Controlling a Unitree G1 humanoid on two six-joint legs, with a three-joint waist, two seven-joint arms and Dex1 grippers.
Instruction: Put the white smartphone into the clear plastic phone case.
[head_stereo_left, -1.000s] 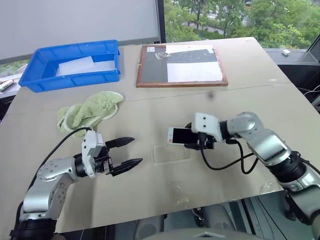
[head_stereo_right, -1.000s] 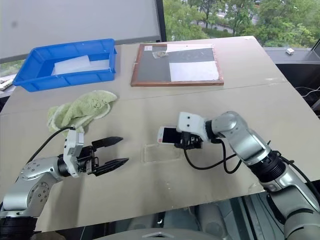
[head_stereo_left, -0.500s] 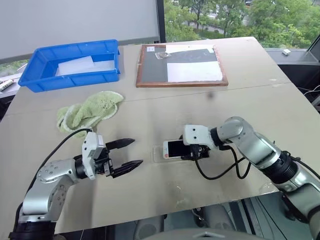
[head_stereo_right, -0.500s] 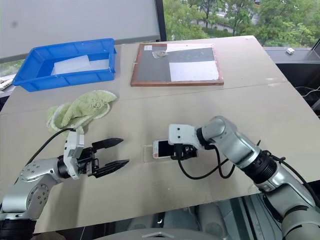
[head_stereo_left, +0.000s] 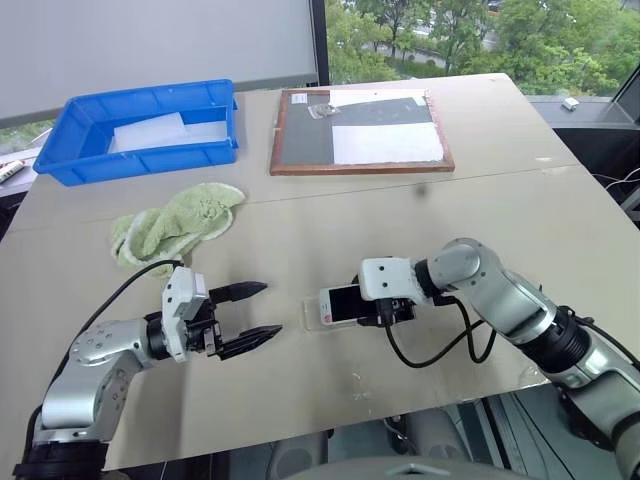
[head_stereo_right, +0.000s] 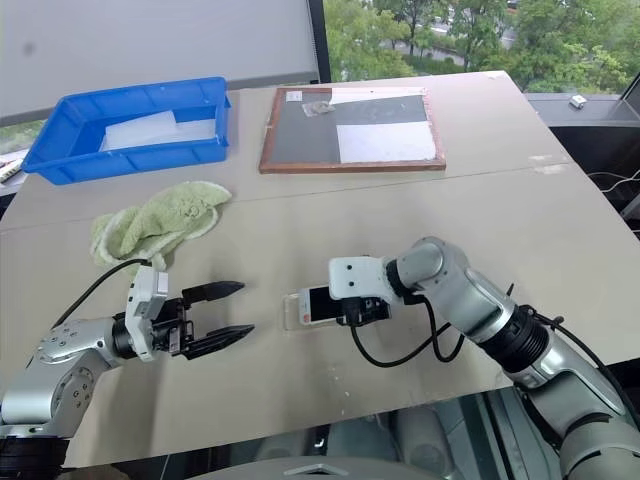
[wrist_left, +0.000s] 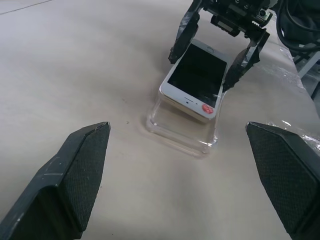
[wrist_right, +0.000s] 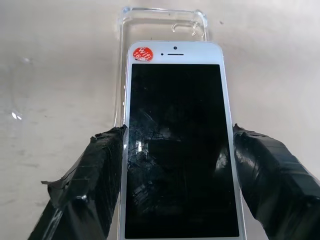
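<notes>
One tool (head_stereo_left: 385, 310) grips white smartphone (head_stereo_left: 342, 303) over clear case (wrist_left: 182, 131).

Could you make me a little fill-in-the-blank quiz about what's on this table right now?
1. The right gripper holds the white smartphone over the clear plastic ____.
2. The left gripper hangs open, holding ____.
3. The sticker near the phone's top corner is ____.
4. The blue bin sits beyond a green ____.

Missing words: phone case; nothing; red; cloth
</notes>
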